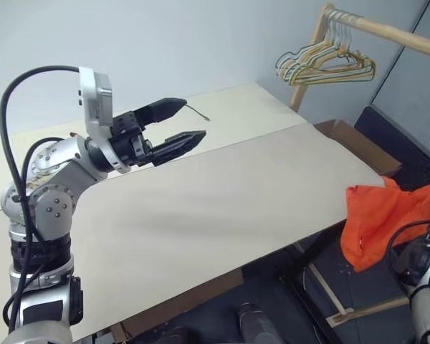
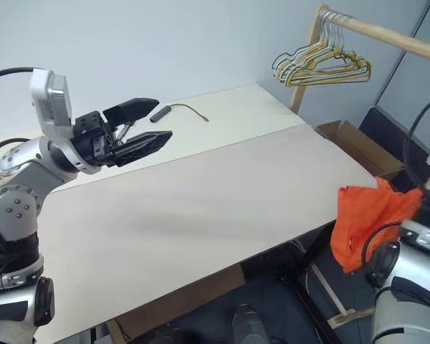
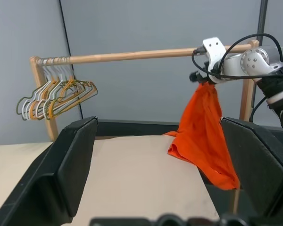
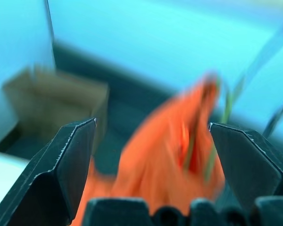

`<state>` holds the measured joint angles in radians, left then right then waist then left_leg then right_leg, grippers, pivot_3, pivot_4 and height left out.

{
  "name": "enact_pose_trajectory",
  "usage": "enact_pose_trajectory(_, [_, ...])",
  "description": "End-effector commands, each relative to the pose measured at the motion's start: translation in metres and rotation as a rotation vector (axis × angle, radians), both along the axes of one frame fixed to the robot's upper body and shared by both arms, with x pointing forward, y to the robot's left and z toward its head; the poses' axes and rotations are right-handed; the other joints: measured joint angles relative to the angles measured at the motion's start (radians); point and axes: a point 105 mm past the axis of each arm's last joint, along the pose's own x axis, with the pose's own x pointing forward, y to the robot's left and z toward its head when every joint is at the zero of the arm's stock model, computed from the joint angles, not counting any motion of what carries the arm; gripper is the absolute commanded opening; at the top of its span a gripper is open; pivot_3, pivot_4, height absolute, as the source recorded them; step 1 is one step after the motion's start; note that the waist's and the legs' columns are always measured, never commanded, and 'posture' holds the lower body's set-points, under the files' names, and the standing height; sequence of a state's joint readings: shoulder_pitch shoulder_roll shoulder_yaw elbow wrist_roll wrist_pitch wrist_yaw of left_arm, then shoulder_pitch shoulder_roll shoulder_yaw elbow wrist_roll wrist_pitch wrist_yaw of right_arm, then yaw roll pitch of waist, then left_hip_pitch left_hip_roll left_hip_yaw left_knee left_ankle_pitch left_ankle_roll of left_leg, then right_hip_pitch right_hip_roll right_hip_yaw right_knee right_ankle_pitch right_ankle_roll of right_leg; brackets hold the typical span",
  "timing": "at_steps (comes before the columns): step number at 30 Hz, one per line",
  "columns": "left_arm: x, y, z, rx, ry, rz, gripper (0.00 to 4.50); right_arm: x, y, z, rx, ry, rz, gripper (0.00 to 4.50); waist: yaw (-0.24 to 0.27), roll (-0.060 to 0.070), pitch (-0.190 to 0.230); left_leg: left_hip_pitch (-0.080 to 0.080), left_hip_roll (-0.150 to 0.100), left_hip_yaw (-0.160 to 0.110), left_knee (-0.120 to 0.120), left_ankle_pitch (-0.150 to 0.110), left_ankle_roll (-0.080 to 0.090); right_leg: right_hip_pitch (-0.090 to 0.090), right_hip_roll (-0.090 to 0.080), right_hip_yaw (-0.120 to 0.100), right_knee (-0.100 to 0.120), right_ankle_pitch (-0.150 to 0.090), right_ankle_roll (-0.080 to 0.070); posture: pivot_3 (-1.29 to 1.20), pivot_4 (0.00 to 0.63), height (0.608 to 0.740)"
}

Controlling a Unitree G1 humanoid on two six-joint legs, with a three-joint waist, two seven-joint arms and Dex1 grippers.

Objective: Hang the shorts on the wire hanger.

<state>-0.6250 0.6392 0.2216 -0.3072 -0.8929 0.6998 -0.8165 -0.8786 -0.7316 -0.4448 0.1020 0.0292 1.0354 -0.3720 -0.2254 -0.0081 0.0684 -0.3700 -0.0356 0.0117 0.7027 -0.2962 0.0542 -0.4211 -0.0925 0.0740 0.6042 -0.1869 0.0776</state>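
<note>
Left wrist view: the shorts (image 3: pixel 203 127) are seen right of centre, dangling in a crumpled orange bundle from a point right at the right gripper (image 4: pixel 151 125), beyond the table's (image 1: pixel 222 208) far edge. What carries them cannot be made out. In its own wrist view that claw is spread wide, the blurred fabric just ahead of it. The left gripper (image 1: pixel 192 120), upper left in the head view, is also wide and empty. Wire hangers are made out on the rack; the hanging is judged not done.
</note>
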Motion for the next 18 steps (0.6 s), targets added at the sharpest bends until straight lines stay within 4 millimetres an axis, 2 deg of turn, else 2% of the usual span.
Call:
enact_pose_trajectory(1, [-0.006,0.003,0.009,-0.003,-0.044,0.007,4.5,-0.004,0.03,0.038,-0.246,-0.131,0.038,4.45,0.005,0.0,0.0,0.0,0.0,0.0,0.0,0.0,0.0,0.0,0.0,0.0,0.0,0.0,0.0,-0.18,0.058,0.74])
enact_pose_trajectory(4, [-0.006,0.005,0.009,-0.002,-0.047,0.017,4.5,0.002,0.062,0.053,-0.412,-0.202,0.146,4.45,0.012,0.0,0.0,0.0,0.0,0.0,0.0,0.0,0.0,0.0,0.0,0.0,0.0,0.0,0.0,-0.17,0.059,0.74])
enact_pose_trajectory(7, [-0.005,0.008,0.007,0.013,-0.039,0.038,4.5,0.017,0.106,0.061,-0.445,-0.314,0.446,4.45,0.012,0.0,0.0,0.001,0.0,0.0,0.0,0.0,0.0,0.0,0.0,0.0,0.001,0.0,0.0,-0.15,0.057,0.74])
enact_pose_trajectory(9, [-0.006,0.011,0.004,0.032,-0.036,0.058,4.5,0.026,0.137,0.057,-0.457,-0.334,0.69,4.45,0.013,0.0,0.0,0.001,0.0,0.0,0.0,0.0,0.0,0.0,0.001,0.0,0.001,0.0,0.0,-0.14,0.056,0.74])
enact_pose_trajectory(11, [-0.006,0.017,-0.003,0.067,-0.034,0.092,4.5,0.03,0.171,0.043,-0.424,-0.317,0.983,4.45,0.016,0.0,0.0,0.002,0.001,0.0,-0.001,0.0,0.0,0.0,0.001,0.0,0.002,0.0,-0.001,-0.12,0.054,0.74])
enact_pose_trajectory(14, [-0.007,0.028,-0.024,0.173,0.008,0.155,4.5,0.024,0.217,0.004,-0.434,-0.144,1.407,4.45,0.028,0.0,0.0,0.002,0.001,-0.002,-0.001,0.0,0.0,0.0,0.001,-0.002,0.003,0.0,-0.001,-0.1,0.045,0.74])
enact_pose_trajectory(17, [-0.008,0.039,-0.051,0.339,0.011,0.219,4.5,0.012,0.249,-0.023,-0.34,-0.071,1.712,4.45,0.045,0.0,0.0,0.002,0.001,-0.002,-0.001,0.0,0.0,0.0,0.001,-0.002,0.003,0.0,-0.001,-0.04,0.042,0.74])
enact_pose_trajectory(18, [-0.008,0.043,-0.059,0.375,0.016,0.244,4.5,0.01,0.257,-0.034,-0.359,-0.021,1.781,4.45,0.051,0.0,0.0,0.002,0.001,-0.002,-0.001,0.0,0.0,-0.001,0.0,-0.002,0.003,0.001,-0.002,-0.03,0.043,0.74])
